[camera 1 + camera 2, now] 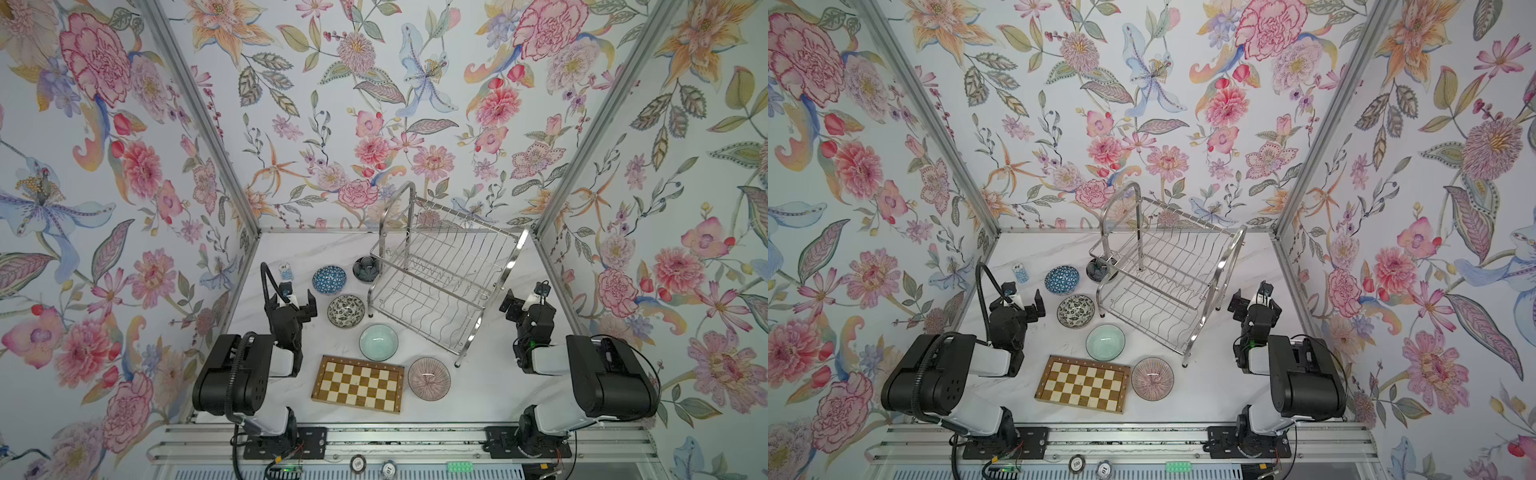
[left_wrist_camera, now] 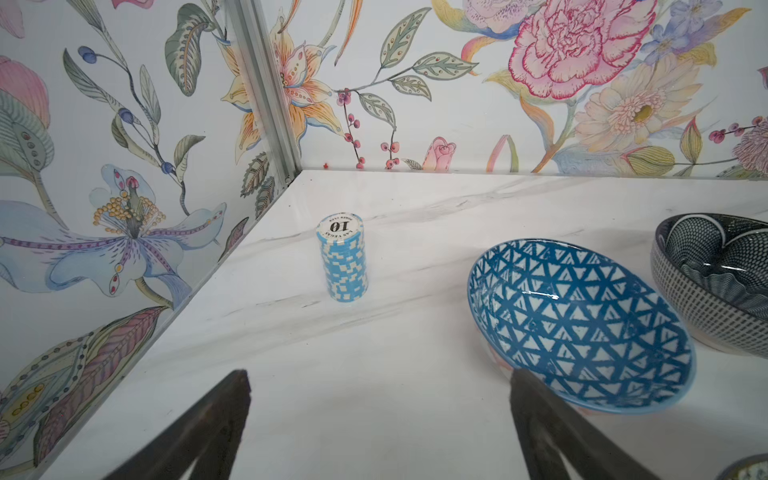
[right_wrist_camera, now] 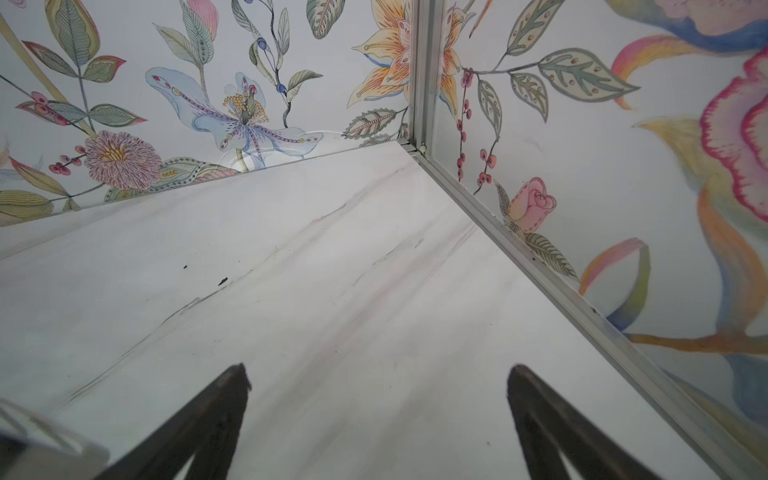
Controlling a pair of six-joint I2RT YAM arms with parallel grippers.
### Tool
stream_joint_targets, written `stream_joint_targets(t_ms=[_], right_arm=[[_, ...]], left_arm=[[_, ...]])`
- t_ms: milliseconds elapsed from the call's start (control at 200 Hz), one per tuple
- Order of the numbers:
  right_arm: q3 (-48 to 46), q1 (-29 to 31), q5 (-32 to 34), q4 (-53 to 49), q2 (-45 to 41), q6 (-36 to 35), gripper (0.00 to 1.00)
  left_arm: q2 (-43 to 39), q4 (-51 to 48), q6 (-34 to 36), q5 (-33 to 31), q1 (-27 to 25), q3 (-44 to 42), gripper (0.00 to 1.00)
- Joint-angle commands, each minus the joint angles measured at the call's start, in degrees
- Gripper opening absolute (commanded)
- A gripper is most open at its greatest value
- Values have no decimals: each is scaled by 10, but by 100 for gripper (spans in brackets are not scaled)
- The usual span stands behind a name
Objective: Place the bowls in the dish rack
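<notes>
Several bowls sit on the white table left of the steel dish rack (image 1: 440, 274) (image 1: 1163, 270): blue lattice bowl (image 1: 329, 279) (image 2: 582, 324), dark navy bowl (image 1: 365, 268) (image 2: 719, 274) by the rack's corner, black-and-white floral bowl (image 1: 345, 311), pale green bowl (image 1: 378, 342), pink lined bowl (image 1: 429, 378). My left gripper (image 1: 291, 300) (image 2: 380, 374) stands open and empty, just left of the blue bowl. Right of the rack, my right gripper (image 1: 524, 296) (image 3: 376, 370) stands open over bare table, holding nothing. The rack's tiers are empty.
A checkered wooden board (image 1: 358, 383) lies at the front beside the pink bowl. A stack of blue poker chips (image 1: 285, 271) (image 2: 342, 257) stands near the back left corner. Floral walls close in on three sides.
</notes>
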Motion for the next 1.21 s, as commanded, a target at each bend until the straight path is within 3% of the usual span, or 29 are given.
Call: stream_joint_targets(t_ms=[0,1201], right_arm=[[0,0,7,7,5,2,98],[-1,5,16,10,7,-1,99]], left_arm=[[2,3,9,11,4,7,99],[4,0,3,-5,4,9,99]])
